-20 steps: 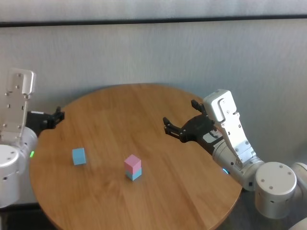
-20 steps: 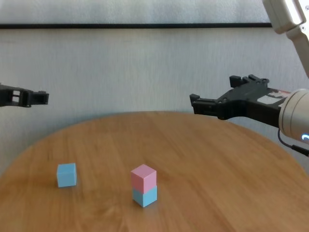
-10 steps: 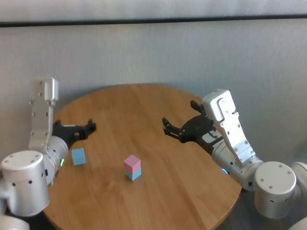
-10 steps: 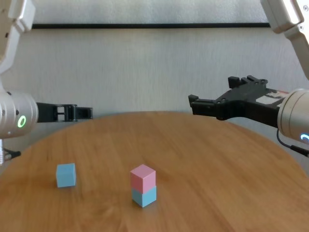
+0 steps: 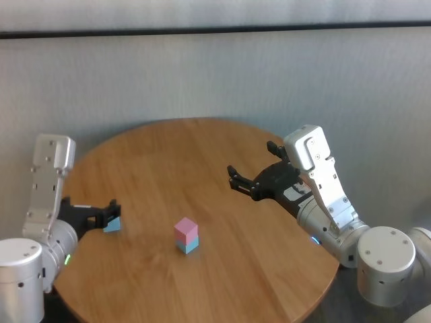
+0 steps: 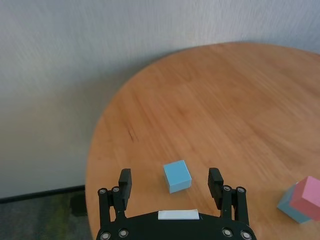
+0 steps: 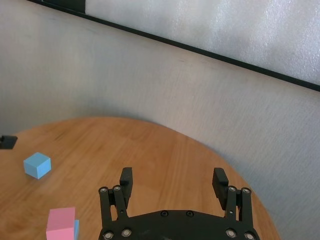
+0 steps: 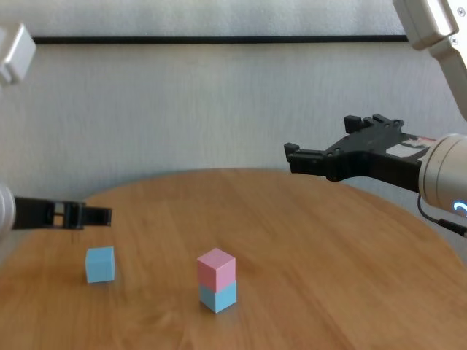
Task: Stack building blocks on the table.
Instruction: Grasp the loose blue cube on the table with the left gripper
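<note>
One loose blue cube (image 6: 177,176) (light, rigid, probably smooth): grip opposite flat sides; left gripper (image 6: 171,180) jaws wide, not yet around it.

Pink block (image 8: 217,267) atop blue block (image 8: 219,295)

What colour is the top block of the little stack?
Pink, sitting on a light blue block; clearest in the chest view.
</note>
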